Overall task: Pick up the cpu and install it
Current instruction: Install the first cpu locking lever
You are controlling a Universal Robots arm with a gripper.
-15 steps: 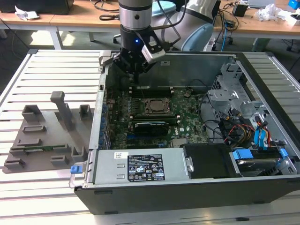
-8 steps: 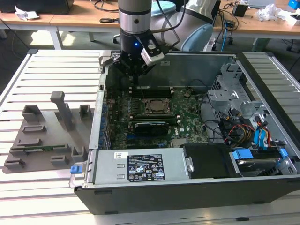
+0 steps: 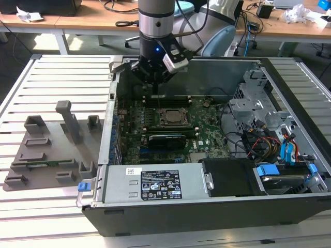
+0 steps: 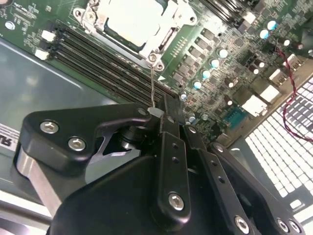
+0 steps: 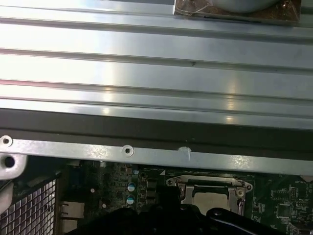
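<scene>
open computer case (image 3: 289, 93), grey fixture tray (image 3: 46, 155)

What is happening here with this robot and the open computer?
A robot arm hangs over the open computer case, its gripper low above the green motherboard near the case's back wall. The cpu, with its pale metal top, already lies in the socket frame. In the second wrist view the gripper is beside the socket's thin wire lever.

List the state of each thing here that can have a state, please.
cpu: seated in the socket, metal top showing.
socket lever: its free end touches the gripper's tip.
gripper: shut, over the board beside the socket.
case: side open, board exposed.
</scene>
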